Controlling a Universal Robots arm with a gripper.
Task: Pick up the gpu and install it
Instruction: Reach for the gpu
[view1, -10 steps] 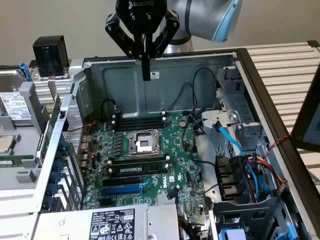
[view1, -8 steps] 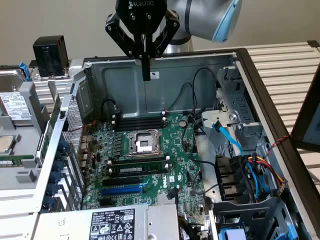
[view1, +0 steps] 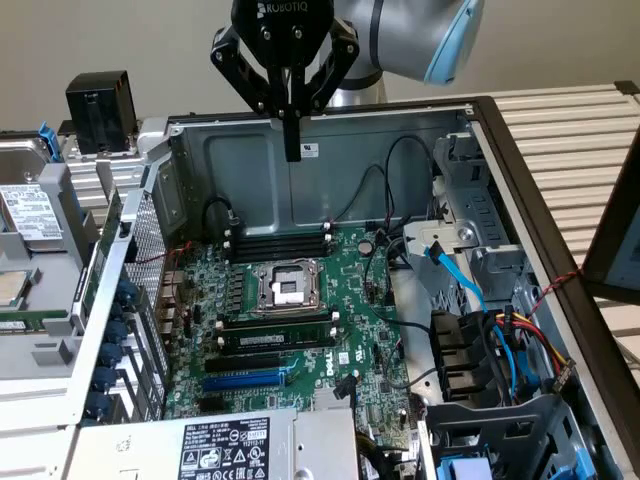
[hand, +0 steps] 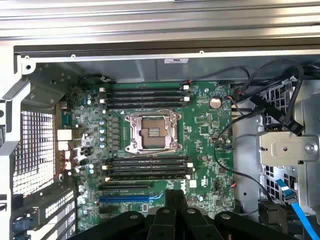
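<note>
My gripper (view1: 292, 148) hangs high over the open computer case, above the middle of the motherboard (view1: 300, 320). Its fingers are pressed together and hold nothing. In the wrist view the shut gripper (hand: 175, 194) sits over the blue expansion slot (hand: 127, 198) of the motherboard (hand: 205, 130). That blue slot (view1: 245, 380) has no card in it. A thin green board edge (view1: 100, 255) stands outside the case's perforated rear wall at the exterior view's left. I cannot tell whether it is the gpu.
A black cube-shaped box (view1: 100, 95) sits behind the case at the exterior view's left, with a drive (view1: 25, 215) nearer. RAM sticks (hand: 145, 95) flank the bare CPU socket (hand: 152, 131). Blue and black cables (view1: 455, 275) crowd the drive bays, and the power supply (view1: 225, 445) is in front.
</note>
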